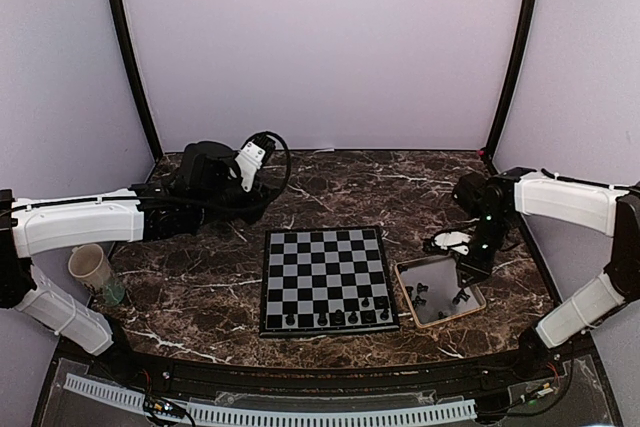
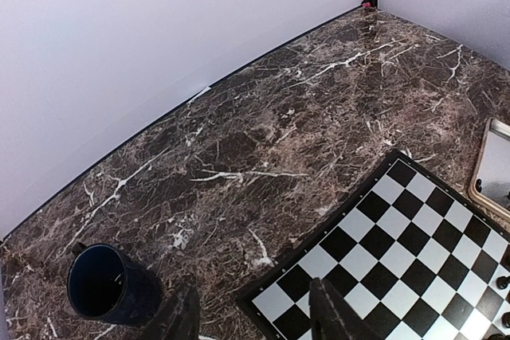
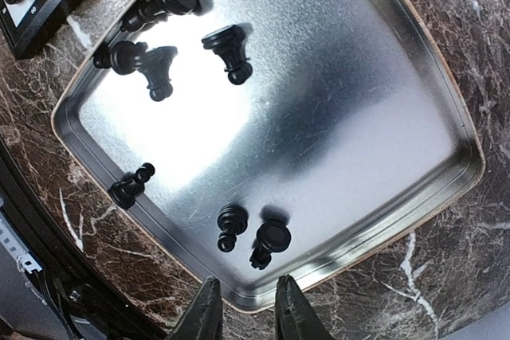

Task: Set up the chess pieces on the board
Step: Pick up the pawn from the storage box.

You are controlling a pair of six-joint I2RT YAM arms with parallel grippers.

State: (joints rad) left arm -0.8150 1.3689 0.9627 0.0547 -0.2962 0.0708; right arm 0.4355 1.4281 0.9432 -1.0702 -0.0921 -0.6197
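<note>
Both hold nothing: the left gripper (image 2: 259, 318) half open, the right gripper (image 3: 247, 312) open a crack. Just past its tips, chess pieces (image 3: 269, 243) lie in the tray (image 3: 430, 85) — light, hard, probably rolly — pinch the thin neck.

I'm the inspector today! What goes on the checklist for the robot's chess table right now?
Surface: dark marble table with white veins.
Job's things: board lies flat mid-table; some pieces stand on its near rows, about seven more lie in the tray.
Clutter: pale cup at the left; dark cup near a board corner.
End effectors: left end effector open, empty, by the board's edge; right end effector slightly open, empty, over the tray rim.
Cables: black cable loops off the left arm.
Surroundings: pale walls, black posts.
</note>
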